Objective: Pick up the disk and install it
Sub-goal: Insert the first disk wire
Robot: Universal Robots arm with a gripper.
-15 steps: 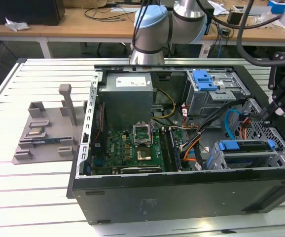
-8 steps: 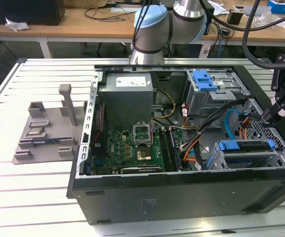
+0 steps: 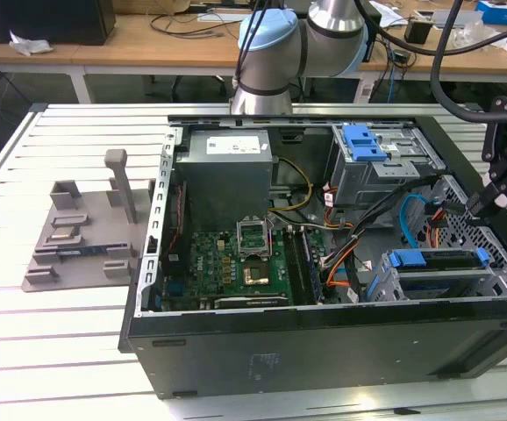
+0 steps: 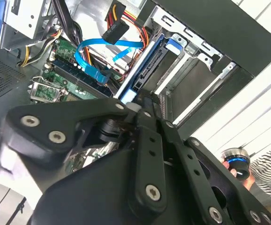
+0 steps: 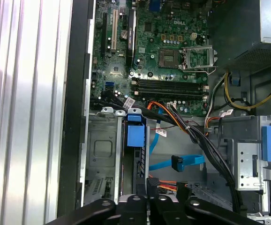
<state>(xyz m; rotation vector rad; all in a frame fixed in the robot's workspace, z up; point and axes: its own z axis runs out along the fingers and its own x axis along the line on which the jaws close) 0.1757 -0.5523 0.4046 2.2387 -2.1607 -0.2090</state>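
Nearest the lens in the second wrist view, the gripper is masked by its own black linkage, so I cannot tell if it is open or closed. Just beyond, the disk stands on edge in the drive cage, mostly hidden, with its long axis along the near wall of the computer case.

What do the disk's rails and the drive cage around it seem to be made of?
Disk rails: likely moulded plastic, matte, uniformly bright blue. Drive cage: apparently bare sheet metal, dull grey, with stamped cut-outs and folded tabs.
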